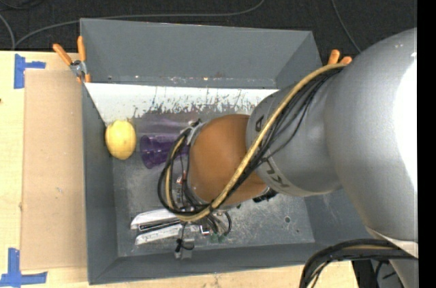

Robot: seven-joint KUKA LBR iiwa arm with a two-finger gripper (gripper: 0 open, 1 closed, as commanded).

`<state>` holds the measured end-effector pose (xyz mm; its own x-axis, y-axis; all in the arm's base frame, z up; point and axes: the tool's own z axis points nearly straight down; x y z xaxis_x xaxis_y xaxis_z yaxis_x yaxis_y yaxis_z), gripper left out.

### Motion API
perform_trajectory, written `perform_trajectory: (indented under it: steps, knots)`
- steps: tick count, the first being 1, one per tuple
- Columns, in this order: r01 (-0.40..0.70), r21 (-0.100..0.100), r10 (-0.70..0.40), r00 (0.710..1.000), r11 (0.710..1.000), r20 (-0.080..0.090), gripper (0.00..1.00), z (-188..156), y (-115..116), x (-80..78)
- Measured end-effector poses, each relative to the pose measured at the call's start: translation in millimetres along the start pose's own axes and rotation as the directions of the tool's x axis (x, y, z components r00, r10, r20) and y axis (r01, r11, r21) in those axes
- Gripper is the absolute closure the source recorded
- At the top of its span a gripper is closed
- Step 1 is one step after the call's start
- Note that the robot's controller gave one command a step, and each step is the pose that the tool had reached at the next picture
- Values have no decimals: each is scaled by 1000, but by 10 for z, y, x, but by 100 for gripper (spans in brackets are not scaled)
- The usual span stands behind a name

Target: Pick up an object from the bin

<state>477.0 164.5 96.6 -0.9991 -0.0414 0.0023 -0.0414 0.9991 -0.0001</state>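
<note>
My gripper [187,239] pokes out from under the arm's orange cover, low over the bin's front part. Right at it, to its left, lies a long silver and white thing [154,221] with a dark stripe, flat on the floor near the front wall. The gripper's tip touches or overlaps the right end of that thing; I cannot tell whether anything is held. A yellow lemon [120,139] rests by the left wall. Beside it sits a purple see-through cup-like thing [155,149], partly hidden by the cover and cables.
The arm and its orange cover, with looping black and yellow cables, hide the bin's middle and right. Bare floor shows at the front right corner and along the back wall.
</note>
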Motion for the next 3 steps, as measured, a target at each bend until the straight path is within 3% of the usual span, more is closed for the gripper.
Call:
perform_trajectory:
  steps: [1,2,3]
  knots:
    - [-17,-5,18,1000,1000,15,0,-660,-67,72]
    - [-11,-1,11,1000,1000,8,0,202,-37,-7]
    - [-36,-11,36,999,999,30,0,252,-141,37]
